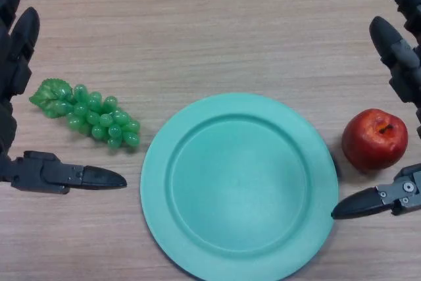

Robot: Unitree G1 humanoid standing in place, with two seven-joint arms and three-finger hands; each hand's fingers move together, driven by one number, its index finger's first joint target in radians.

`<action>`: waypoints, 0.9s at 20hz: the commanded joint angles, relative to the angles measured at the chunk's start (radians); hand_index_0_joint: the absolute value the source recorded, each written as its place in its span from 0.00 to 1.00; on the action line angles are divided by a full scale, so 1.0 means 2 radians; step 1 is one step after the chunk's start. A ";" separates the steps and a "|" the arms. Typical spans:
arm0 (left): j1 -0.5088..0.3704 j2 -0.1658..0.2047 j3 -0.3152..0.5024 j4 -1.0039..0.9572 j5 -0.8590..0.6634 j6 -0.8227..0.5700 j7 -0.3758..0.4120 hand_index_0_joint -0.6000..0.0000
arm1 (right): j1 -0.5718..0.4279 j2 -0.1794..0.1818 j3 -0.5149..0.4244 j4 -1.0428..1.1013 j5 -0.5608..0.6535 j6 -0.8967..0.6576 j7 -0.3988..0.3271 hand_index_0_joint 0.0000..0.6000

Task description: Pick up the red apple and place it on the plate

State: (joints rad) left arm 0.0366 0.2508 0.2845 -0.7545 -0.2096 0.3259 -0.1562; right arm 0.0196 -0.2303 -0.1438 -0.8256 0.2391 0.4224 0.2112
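The wooden worktop [217,37] fills the head view and carries everything else. The largest thing on it is the round green plate [240,185], lying flat low in the middle of the view, with nothing on it.

To the left of the plate, at the view's edge, shows the robot's left hand [16,97]. Its fingers are straight and spread away from the thumb, which stretches out toward the plate's left rim without reaching it. The hand holds nothing.

To the right of the plate, at the opposite edge, shows the right hand [402,64]. It is likewise spread wide, its fingers up beyond the plate's upper right and its thumb low, the thumb tip just beside the plate's right rim. It grasps nothing.

The red apple [374,139] sits on the worktop just right of the plate, apart from its rim, stem end up, between the right hand's fingers and thumb but touched by neither.

A bunch of green grapes [92,115] with a leaf lies left of the plate, close to its upper left rim.
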 commanded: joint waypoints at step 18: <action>0.006 0.005 0.003 -0.004 0.016 -0.114 -0.028 1.00 | -0.120 -0.100 -0.046 0.537 -0.082 -0.453 0.021 0.00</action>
State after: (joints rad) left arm 0.0621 0.2318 0.2416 -0.7184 -0.2020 0.2449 -0.2092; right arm -0.1764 -0.3764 -0.1852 0.2994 -0.0124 -0.3485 0.2629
